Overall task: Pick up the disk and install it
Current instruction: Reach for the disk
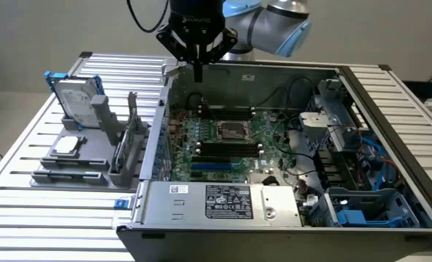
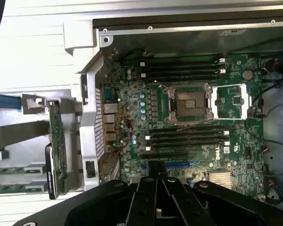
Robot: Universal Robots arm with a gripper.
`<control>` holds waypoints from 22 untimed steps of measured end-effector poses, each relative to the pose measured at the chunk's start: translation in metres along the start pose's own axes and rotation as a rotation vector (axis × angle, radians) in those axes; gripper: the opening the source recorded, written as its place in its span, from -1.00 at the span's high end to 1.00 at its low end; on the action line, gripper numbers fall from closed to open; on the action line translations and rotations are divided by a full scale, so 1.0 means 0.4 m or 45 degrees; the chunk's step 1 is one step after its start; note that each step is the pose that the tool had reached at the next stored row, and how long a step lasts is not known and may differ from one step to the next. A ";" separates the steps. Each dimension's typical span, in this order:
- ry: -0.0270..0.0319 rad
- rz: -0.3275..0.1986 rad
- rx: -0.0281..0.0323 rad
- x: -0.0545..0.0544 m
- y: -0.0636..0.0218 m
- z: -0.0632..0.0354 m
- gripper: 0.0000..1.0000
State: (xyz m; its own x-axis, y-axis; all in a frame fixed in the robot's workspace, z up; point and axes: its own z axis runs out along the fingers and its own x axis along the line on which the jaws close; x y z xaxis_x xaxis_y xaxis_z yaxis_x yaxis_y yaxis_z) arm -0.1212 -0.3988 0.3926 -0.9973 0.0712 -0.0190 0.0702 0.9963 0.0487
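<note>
The gripper [image 1: 198, 76] hangs with its fingers pressed together and nothing between them, over the far end of the open computer case [image 1: 390, 109], above the motherboard [image 1: 231, 143]. The disk [image 1: 79, 101] stands upright in a grey rack [image 1: 85, 164] near the worktop's [image 1: 27, 229] edge on the exterior view's left, well apart from the gripper, with the case's side wall between them. A grey power supply box [image 1: 216, 203] closes the case's near end.
</note>
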 end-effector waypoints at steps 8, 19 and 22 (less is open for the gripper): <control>0.0000 0.000 0.0000 0.000 0.000 0.000 0.79; -0.0014 0.000 0.0202 0.076 0.051 0.001 0.79; -0.0018 -0.001 0.0268 0.111 0.063 0.001 0.79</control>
State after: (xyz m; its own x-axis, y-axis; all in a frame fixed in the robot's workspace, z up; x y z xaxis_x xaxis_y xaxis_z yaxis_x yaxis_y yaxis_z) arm -0.1638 -0.3705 0.3926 -0.9973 0.0708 -0.0204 0.0702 0.9971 0.0276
